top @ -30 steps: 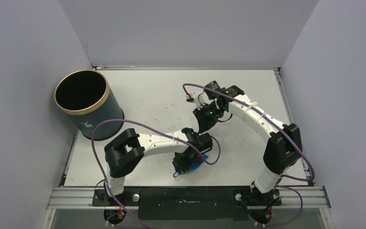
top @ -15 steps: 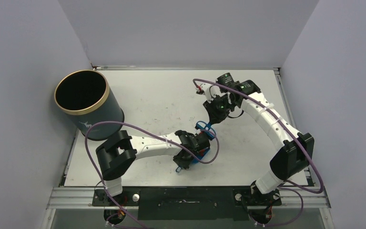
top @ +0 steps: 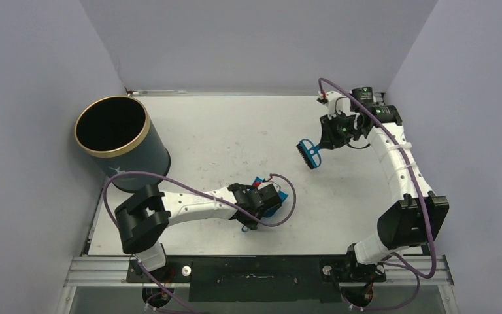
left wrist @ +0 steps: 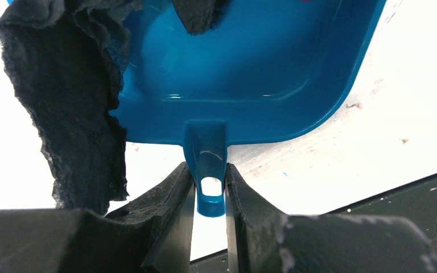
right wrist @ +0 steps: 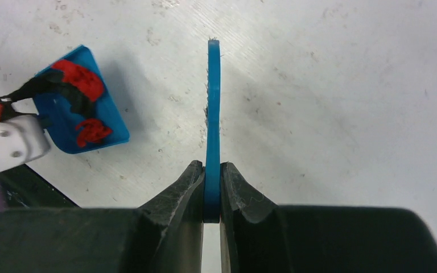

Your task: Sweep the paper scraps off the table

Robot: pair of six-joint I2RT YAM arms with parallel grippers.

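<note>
Two red paper scraps [right wrist: 78, 78], one dustpan [right wrist: 107, 108]

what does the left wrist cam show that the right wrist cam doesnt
Only the left wrist view: the left gripper shut on the dustpan by its handle. Only the right wrist view: the right gripper shut on the brush, seen edge-on. Both: the blue dustpan, a black scrap at it, and the white table.

Left end effector [left wrist: 209, 190] clamped, near – right end effector [right wrist: 212, 187] clamped, far
</note>
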